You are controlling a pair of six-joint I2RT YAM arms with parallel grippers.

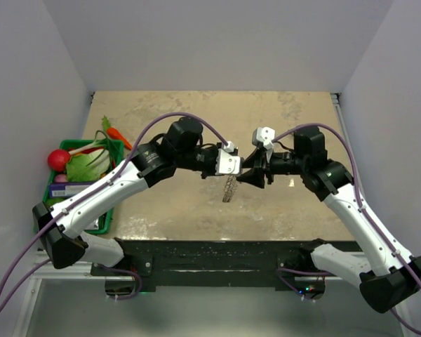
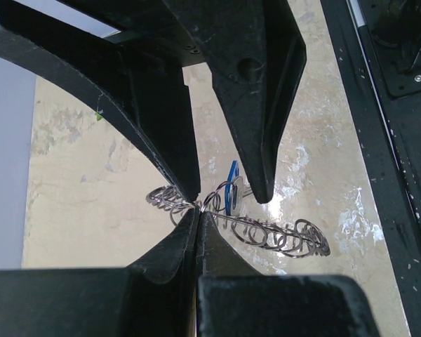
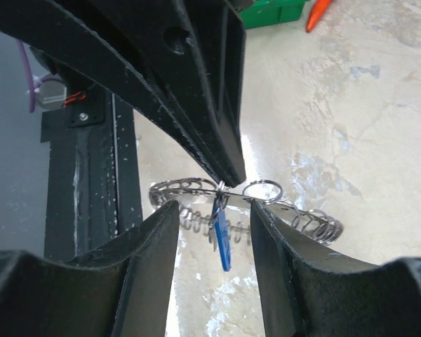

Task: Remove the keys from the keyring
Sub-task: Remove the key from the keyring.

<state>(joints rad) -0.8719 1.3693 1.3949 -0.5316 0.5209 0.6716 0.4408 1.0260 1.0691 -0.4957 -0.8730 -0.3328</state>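
Observation:
The keyring (image 2: 284, 237), a loop of linked silver coils, hangs above the table, and my left gripper (image 2: 198, 210) is shut on its wire. The key (image 3: 222, 242), small with a bright blue head, dangles from the keyring (image 3: 189, 188) just below that pinch point. My right gripper (image 3: 214, 219) is open, one finger on each side of the key and neither touching it. In the top view the left gripper (image 1: 231, 166) and right gripper (image 1: 247, 175) meet tip to tip over the table's middle, with the keyring (image 1: 229, 188) drooping below them. The key (image 2: 231, 189) also shows edge-on in the left wrist view.
A green basket (image 1: 76, 146) with toy vegetables stands at the table's left edge, with a red ball (image 1: 58, 159) and an orange carrot (image 1: 116, 134) by it. The black base rail (image 1: 224, 256) runs along the near edge. White walls close in both sides.

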